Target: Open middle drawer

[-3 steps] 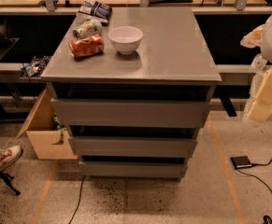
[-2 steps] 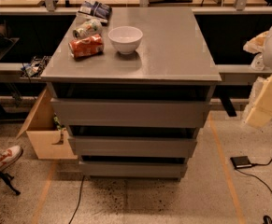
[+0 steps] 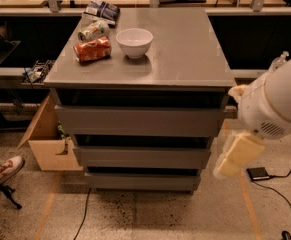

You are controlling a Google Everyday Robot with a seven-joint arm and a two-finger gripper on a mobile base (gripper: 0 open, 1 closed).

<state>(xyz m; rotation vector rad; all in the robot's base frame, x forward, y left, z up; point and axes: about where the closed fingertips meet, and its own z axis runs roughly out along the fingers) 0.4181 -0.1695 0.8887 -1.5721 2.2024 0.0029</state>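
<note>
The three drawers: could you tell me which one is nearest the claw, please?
The top drawer: the claw hangs beside its right end, higher than the middle drawer and the narrowest bottom drawer.

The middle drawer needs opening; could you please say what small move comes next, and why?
Probably move the gripper left and down, toward the top edge of the middle drawer. It hangs right of the cabinet, higher than that drawer and apart from it; the flat front has no handle, so that edge seems the only hold.
</note>
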